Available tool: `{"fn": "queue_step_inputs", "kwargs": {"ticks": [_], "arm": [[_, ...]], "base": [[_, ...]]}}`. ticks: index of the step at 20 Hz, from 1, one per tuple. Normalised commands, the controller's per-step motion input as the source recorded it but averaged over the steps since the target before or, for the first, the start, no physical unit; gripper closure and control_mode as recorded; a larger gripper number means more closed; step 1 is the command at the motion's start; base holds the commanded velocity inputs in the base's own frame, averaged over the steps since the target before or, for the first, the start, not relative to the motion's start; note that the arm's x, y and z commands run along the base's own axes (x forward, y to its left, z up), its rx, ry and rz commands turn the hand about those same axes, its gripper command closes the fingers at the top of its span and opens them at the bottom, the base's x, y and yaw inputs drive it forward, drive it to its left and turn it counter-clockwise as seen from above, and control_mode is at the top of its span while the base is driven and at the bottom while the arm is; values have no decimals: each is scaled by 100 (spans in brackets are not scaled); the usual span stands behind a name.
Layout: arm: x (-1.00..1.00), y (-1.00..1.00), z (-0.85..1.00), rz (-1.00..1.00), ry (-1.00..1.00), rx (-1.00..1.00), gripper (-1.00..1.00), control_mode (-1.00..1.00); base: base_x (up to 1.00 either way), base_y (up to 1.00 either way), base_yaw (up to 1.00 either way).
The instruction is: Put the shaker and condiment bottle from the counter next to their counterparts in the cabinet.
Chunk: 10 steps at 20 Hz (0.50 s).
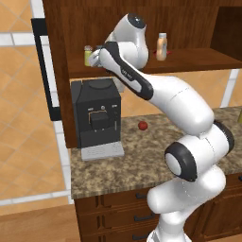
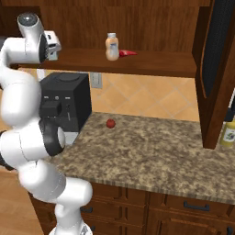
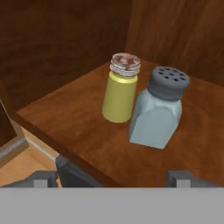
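Blue shaker (image 3: 155, 109) hidden behind arm in base views, red item (image 2: 127, 53) half behind condiment bottle (image 2: 112, 46)

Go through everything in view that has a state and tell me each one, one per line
Pale blue-grey shaker with grey cap: upright on the cabinet shelf, beside the yellow-green one, released.
Yellow-green shaker with silver cap: upright on the shelf.
Orange condiment bottle with white cap: upright on the shelf.
Flat red item: lying beside the bottle.
Tool: open, empty.

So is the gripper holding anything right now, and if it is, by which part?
Nothing is held. The gripper is open, and the blue-grey shaker stands free on the cabinet shelf beside the yellow-green shaker.
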Motion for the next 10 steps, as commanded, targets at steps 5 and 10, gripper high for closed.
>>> {"fn": "queue_step_inputs", "kwargs": {"ticks": [5, 10], "arm": [[-100, -11, -38, 0, -12, 9, -100, -100], [-98, -40, -84, 0, -9, 14, -100, -100]], "base": [[0, 0, 0], [0, 0, 0]]}}
